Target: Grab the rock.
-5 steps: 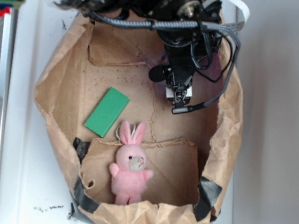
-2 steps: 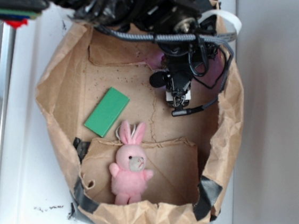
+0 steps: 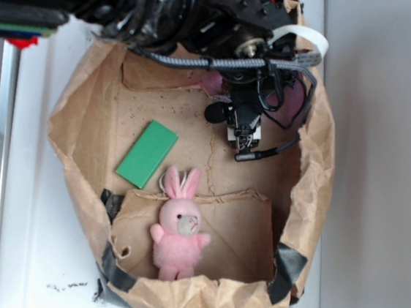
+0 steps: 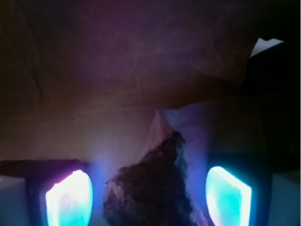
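Because the rough dark brownish stone lump is sitting between them, I am keeping my pincer fingers apart, straddling it at six o'clock.

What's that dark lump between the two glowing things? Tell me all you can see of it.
It is the rock, a rough, jagged, dark brownish stone rising to a peak, its lower part cut off by the wrist view's edge. It sits on the brown paper floor of the bag, between the pincer's two glowing fingers, with gaps on both sides, so it is not gripped. In the exterior view the arm hides it.
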`<state>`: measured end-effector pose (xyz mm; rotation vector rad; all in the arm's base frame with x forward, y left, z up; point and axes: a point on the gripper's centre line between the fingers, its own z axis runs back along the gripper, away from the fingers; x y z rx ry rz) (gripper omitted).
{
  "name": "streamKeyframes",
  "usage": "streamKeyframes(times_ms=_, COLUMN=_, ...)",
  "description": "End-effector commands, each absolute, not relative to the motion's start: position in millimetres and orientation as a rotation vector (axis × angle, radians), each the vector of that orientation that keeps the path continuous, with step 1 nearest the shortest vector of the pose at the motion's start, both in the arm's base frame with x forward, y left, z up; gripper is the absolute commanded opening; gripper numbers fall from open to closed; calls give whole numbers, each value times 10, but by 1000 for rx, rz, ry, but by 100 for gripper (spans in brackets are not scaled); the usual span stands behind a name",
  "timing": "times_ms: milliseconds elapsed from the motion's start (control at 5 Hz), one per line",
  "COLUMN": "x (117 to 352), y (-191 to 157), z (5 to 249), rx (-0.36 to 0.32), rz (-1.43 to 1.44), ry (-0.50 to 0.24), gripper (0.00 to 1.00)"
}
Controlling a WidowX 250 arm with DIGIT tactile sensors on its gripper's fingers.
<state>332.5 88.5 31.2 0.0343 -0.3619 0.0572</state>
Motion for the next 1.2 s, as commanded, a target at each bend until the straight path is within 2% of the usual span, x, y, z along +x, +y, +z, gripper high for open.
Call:
streamKeyframes(times_ms=0, x=3419, y=922, z=504, rx=6, rz=76, ry=-384, gripper=0)
streamKeyframes(times_ms=200, x=3409, y=993, z=642, rx=-22, rz=94, ry=-387, gripper=0)
streamKeyframes(times_ms=400, x=3285, y=1071, z=922, rx=-92, rz=87, ry=-367, gripper=0)
streamKeyframes(times_ms=600, x=3081, y=1077, z=1292, rx=-142, rz=63, ry=-308, gripper=0)
streamKeyframes(times_ms=800, x=2943, y=1041, z=1603, rx=-174, rz=53, ry=-295, gripper=0)
streamKeyframes(times_ms=1000, x=2807, y=900, z=1817, rx=-158, rz=58, ry=-329, gripper=0)
